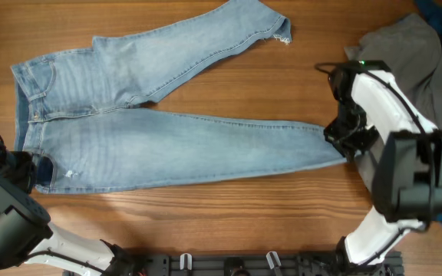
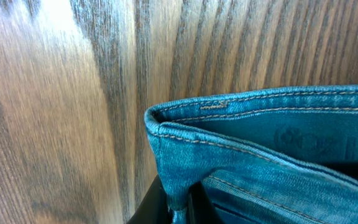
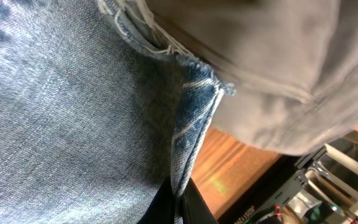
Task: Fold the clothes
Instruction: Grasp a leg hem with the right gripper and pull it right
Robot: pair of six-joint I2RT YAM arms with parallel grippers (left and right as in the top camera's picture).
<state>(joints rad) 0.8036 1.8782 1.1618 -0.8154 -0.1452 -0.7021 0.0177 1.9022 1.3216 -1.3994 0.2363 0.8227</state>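
Note:
The light blue jeans (image 1: 175, 146) lie spread on the wooden table, waistband at the left, one leg running right, the other angled to the back. My left gripper (image 1: 33, 170) is shut on the waistband's near corner; the left wrist view shows the denim edge (image 2: 185, 143) pinched between the black fingers (image 2: 179, 208). My right gripper (image 1: 349, 143) is shut on the side edge of the near leg, just short of the hem; the right wrist view shows the side edge clamped between its fingers (image 3: 179, 208), the frayed cuff beyond them.
A grey garment (image 1: 413, 54) with a dark blue one (image 1: 436, 15) lies piled at the back right, close behind the right arm; it also shows in the right wrist view (image 3: 272, 74). The table's front edge has a black rail (image 1: 244, 264).

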